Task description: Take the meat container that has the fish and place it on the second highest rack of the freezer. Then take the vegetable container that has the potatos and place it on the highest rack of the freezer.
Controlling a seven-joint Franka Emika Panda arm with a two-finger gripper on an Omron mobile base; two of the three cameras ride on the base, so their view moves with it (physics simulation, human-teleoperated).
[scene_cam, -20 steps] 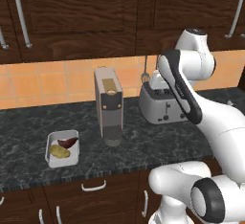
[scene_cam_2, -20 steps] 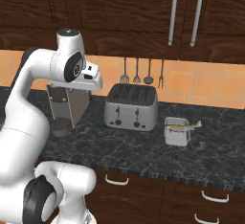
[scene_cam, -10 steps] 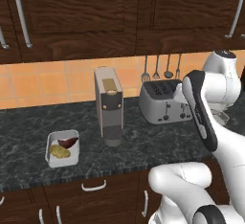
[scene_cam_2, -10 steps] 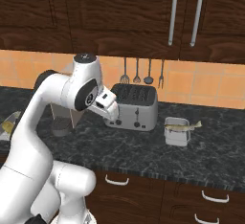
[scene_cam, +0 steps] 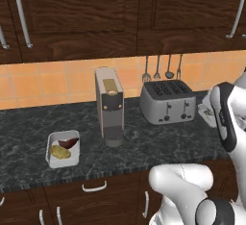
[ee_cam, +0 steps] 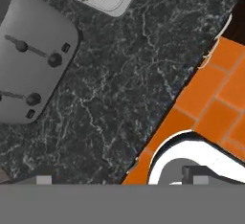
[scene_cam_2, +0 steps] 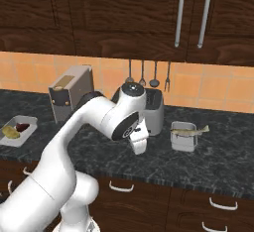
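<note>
On the black marble desk (scene_cam_2: 218, 161), at three o'clock of the toaster (scene_cam_2: 154, 111), sits the fish tub (scene_cam_2: 183, 136), while the claw (scene_cam_2: 140, 145) hangs wide open, empty.

- Toaster (scene_cam: 167, 102) on dark counter (scene_cam: 144, 144), coffee machine (scene_cam: 110, 106) at its 9 o'clock.
- Utensils (scene_cam: 162, 68) hang on orange tiles at toaster's 12 o'clock.
- Wood cabinets (scene_cam: 96, 12) overhead.
</note>
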